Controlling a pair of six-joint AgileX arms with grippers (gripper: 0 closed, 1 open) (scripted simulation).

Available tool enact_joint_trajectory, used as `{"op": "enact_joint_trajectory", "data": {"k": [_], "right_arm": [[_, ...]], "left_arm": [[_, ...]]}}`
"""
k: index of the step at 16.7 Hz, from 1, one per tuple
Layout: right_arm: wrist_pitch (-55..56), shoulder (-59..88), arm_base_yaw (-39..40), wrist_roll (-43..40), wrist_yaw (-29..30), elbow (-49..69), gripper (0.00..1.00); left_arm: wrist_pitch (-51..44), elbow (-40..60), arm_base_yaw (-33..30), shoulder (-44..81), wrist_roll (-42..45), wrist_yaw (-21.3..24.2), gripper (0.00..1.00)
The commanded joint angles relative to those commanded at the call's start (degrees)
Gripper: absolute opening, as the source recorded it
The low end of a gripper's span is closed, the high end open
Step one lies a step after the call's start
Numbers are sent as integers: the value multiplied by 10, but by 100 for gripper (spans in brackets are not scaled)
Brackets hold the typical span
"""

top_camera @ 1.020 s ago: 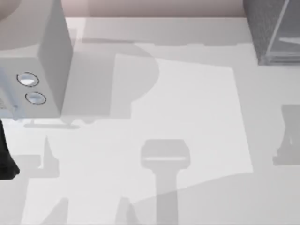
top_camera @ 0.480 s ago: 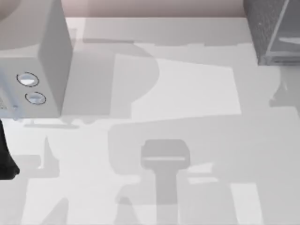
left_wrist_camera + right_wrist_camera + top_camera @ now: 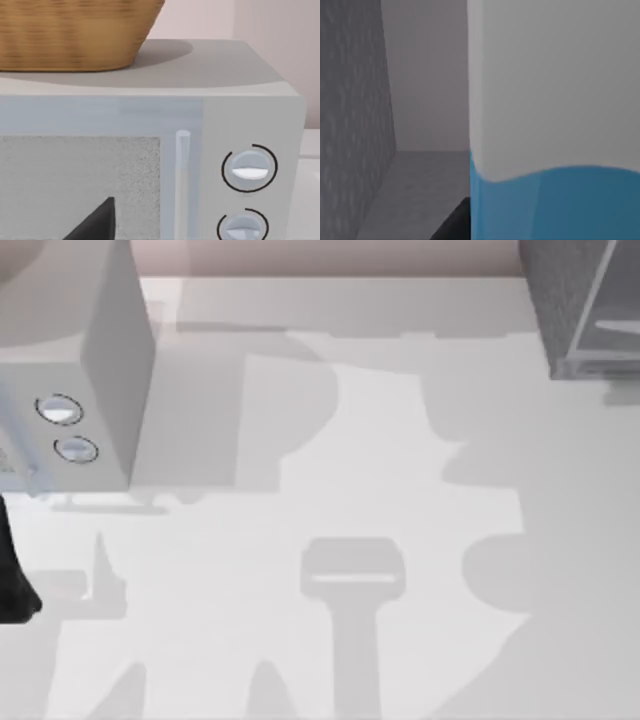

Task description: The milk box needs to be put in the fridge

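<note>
While the table (image 3: 330, 470) itself looks the same as a second ago, the shadows on it have moved: the grey patch that lay by the right edge, then spread across the near half, now covers the right side up to the fridge (image 3: 575, 310) at the far right corner. The microwave-like light grey box (image 3: 70, 370) with two round knobs (image 3: 60, 410) at the far left corner has not shifted, nor has the dark piece of the left arm (image 3: 15, 585) at the left edge.

A pale wall runs behind the white table. From the left wrist view the grey box shows its speckled window, a pale handle and the knobs (image 3: 249, 170), with a wicker basket (image 3: 75, 32) standing on its top; one dark fingertip (image 3: 97, 222) pokes in front of the window, and I cannot tell how those jaws stand.

From the right wrist view the milk box (image 3: 555, 150) sits very close to the camera, white above and blue below, inside the fridge's grey interior, a speckled wall (image 3: 350, 125) beside it and the floor (image 3: 415, 190) beneath. A dark finger tip (image 3: 452, 227) shows at its edge; whether the right jaws clamp it I cannot tell.
</note>
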Motion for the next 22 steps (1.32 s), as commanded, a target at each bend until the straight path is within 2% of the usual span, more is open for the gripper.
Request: {"op": "enact_joint_trajectory", "data": {"k": [5, 12, 16, 22], "right_arm": [[81, 146, -18, 1, -18, 66, 0], [88, 160, -17, 2, -20, 73, 0], [49, 197, -10, 3, -15, 138, 0], [-67, 281, 6, 2, 5, 354, 0]], "left_arm": [[0, 0, 0, 0, 0, 0, 100], [0, 0, 0, 0, 0, 0, 100], [0, 0, 0, 0, 0, 0, 100], [0, 0, 0, 0, 0, 0, 100]]}}
